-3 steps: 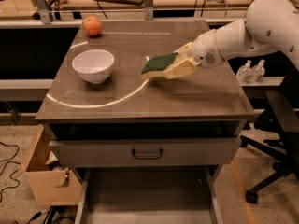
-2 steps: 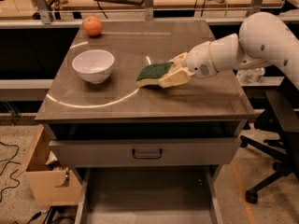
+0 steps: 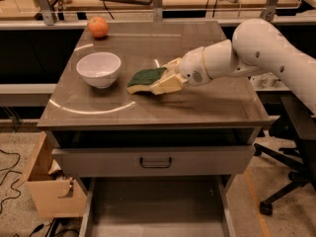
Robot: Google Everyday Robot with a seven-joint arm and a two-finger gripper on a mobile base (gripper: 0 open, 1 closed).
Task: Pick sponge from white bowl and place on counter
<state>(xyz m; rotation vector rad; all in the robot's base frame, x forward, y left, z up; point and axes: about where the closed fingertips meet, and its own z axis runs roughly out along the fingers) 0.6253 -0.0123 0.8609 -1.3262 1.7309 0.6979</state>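
The sponge [image 3: 145,79], green face up with a pale-yellow underside, is held in my gripper [image 3: 165,80] low over the counter [image 3: 197,102], just right of the white bowl [image 3: 98,68]. The gripper reaches in from the right on the white arm, and its pale foam pads clamp the sponge's right end. The sponge tilts down to the left, with its left edge at or close to the counter surface. The bowl stands empty at the counter's left.
An orange fruit [image 3: 98,27] sits at the counter's back left corner. A grey drawer with a handle [image 3: 155,162] is below the top. A cardboard box [image 3: 49,186] stands on the floor at left, and an office chair base [image 3: 281,191] at right.
The gripper has carried the sponge left and down, from above the counter's middle to low beside the bowl. The bowl and orange have not moved.
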